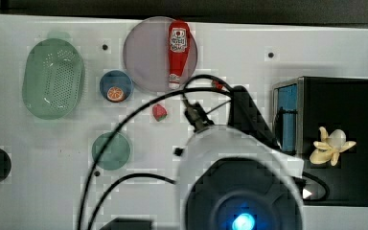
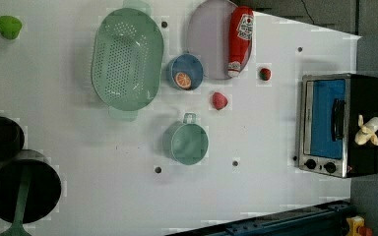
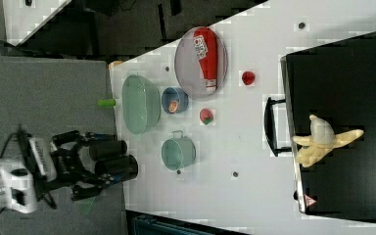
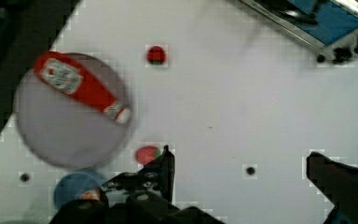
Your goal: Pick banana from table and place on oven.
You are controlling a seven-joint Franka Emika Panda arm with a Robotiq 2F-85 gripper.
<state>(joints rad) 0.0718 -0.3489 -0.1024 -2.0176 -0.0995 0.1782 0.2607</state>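
The pale yellow banana (image 1: 330, 146) lies with its peel strips splayed on the black top of the oven (image 1: 345, 110), at the top view's right. It also shows on the oven's top in the left view (image 2: 367, 132) and the right view (image 3: 322, 140). The oven (image 2: 332, 125) stands on the white table (image 1: 249, 62) with its blue glass door shut. In the wrist view my gripper (image 4: 240, 158) hangs open above bare table, nothing between its fingers (image 4: 165, 165). It is well away from the banana. My arm (image 1: 242, 187) covers the top view's lower middle.
A grey plate (image 1: 146, 57) holds a red ketchup bottle (image 1: 178, 50). Nearby are a blue bowl with an orange slice (image 1: 116, 87), two red strawberries (image 2: 219, 100) (image 2: 265, 73), a teal cup (image 2: 189, 141), a green colander (image 2: 127, 59) and black pots (image 2: 23, 189).
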